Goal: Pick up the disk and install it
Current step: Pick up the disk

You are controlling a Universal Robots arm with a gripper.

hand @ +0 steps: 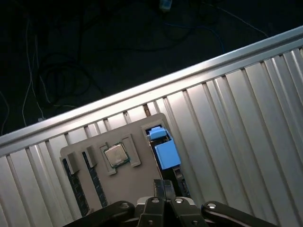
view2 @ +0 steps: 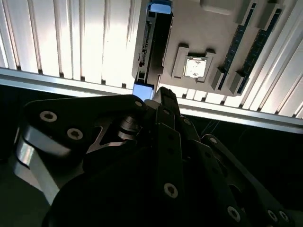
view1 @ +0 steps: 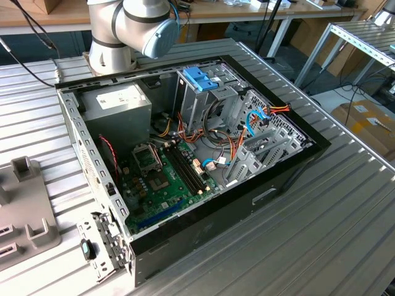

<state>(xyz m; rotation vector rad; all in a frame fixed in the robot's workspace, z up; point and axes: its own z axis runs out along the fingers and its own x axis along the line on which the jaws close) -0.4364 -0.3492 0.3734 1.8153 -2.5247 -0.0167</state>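
Hovers with tool (hand: 161, 182) pressed together over the disk (hand: 166, 152), stood on edge in tray (view1: 24, 206), nine o'clock of case (view1: 284, 185), likely for pinching.

In the exterior view the arm (view1: 133, 28) is cut off by the far edge of the picture just above its base joint. The grey holder (view1: 24, 209) at the exterior view's left runs out past the edge. In the second wrist view the disk (view2: 152, 47) stands edge-on in the holder, its broad faces unseen and its near end hidden behind the tool (view2: 163, 93). Whether the two touch cannot be told. In the first wrist view the floor (hand: 118, 28) beyond the surface (hand: 246, 109) is dark, its cables (hand: 61, 75) barely traceable.
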